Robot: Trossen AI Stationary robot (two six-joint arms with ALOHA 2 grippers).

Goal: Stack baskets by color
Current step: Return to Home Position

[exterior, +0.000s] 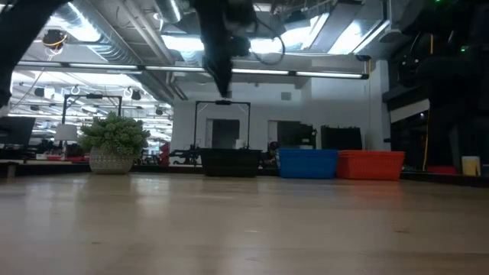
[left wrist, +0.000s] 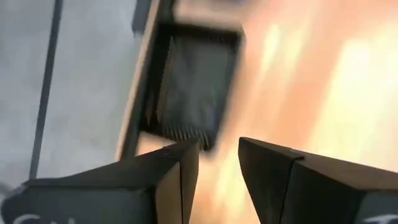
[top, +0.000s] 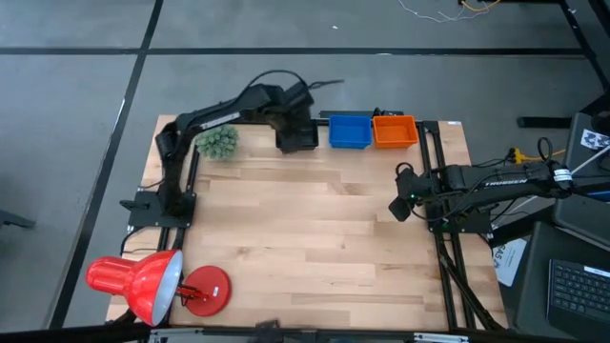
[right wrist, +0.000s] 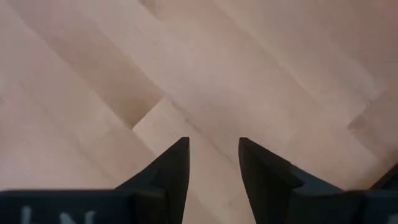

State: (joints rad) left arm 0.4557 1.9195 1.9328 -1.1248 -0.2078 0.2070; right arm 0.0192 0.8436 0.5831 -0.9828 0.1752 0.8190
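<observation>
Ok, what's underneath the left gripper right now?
A black basket, with the left gripper hanging open above it. Whether other baskets are nested inside it cannot be seen.

Left end effector hangs at twelve o'clock, jaws parted; right end effector sits at three o'clock, jaws parted.

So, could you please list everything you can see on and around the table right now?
Black baskets: one stack, black, far edge; number inside cannot be told.
Blue baskets: one stack, blue, next to the black stack, on the right arm's side.
Orange baskets: one stack, orange, next to the blue stack.
Plant ball: one, green, far left.
Desk lamp: one, red, near left corner.
Table: one, light wood.
Left end effector: open, above the black baskets.
Right end effector: open, over bare wood near the right edge.
</observation>
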